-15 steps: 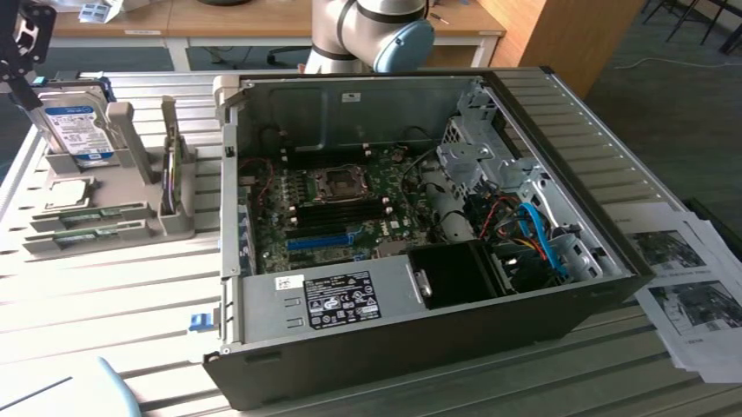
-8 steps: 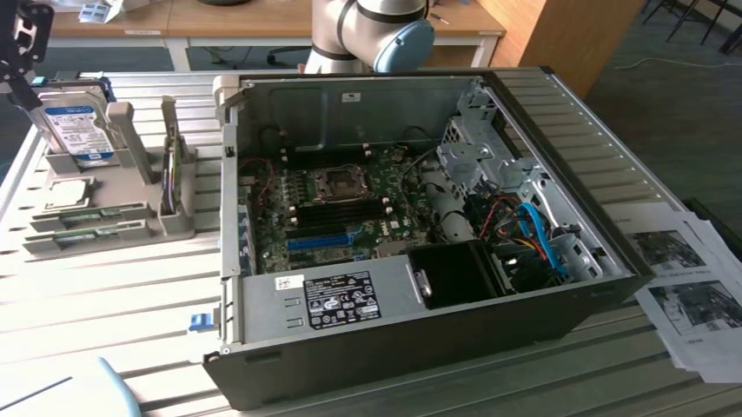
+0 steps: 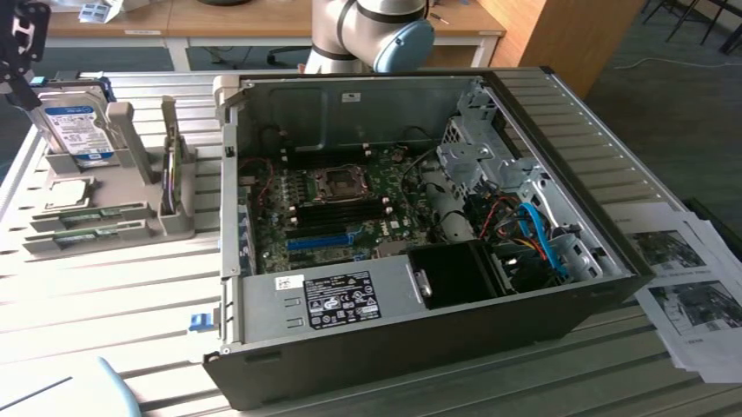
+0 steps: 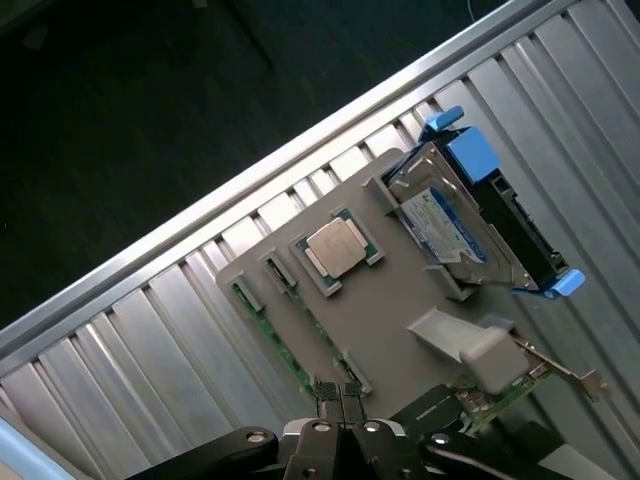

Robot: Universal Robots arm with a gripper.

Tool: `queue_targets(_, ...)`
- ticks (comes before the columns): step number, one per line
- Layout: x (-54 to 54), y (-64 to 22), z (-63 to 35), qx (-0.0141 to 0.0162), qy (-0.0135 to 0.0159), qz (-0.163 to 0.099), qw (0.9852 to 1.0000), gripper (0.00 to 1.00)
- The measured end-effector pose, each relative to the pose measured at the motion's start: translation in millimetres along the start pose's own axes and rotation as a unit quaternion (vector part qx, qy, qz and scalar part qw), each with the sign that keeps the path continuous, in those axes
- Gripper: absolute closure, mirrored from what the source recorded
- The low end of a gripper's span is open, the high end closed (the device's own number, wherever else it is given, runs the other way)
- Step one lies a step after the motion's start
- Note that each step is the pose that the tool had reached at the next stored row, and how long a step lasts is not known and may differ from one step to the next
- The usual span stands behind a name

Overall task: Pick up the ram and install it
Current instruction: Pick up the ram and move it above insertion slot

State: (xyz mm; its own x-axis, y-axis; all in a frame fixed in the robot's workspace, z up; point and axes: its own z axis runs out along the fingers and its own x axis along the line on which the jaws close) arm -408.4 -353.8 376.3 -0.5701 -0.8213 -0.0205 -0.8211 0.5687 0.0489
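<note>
Two green ram sticks (image 3: 83, 224) lie side by side in slots at the near end of a grey parts holder (image 3: 139, 156), at the exterior view's left. In the wrist view the ram (image 4: 280, 340) runs along the holder's edge between grey clips. My gripper (image 4: 340, 398) hangs above the holder, still well away from the sticks, with its fingers shut together and nothing between them. In the exterior view the gripper (image 3: 21, 82) shows as a dark shape over the holder's far end. The black memory slots (image 3: 339, 211) sit on the motherboard inside the open computer case (image 3: 545, 287).
The holder also carries a silver, blue-labelled hard drive (image 4: 450, 222), a processor chip (image 4: 335, 248) and an upright expansion card (image 3: 174, 174). A blue slot (image 3: 319, 241) lies near the memory slots. The arm's base (image 3: 360, 35) stands behind the case. Papers (image 3: 696, 287) lie at the exterior view's right.
</note>
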Motion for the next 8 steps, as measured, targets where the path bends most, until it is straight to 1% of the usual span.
queue_targets(4,0.0,0.0,0.0,-0.0004,0.0011,-0.022,0.9998,0.91)
queue_targets(8,0.0,0.0,0.0,-0.0009,0.0021,-0.044,0.9991,0.91)
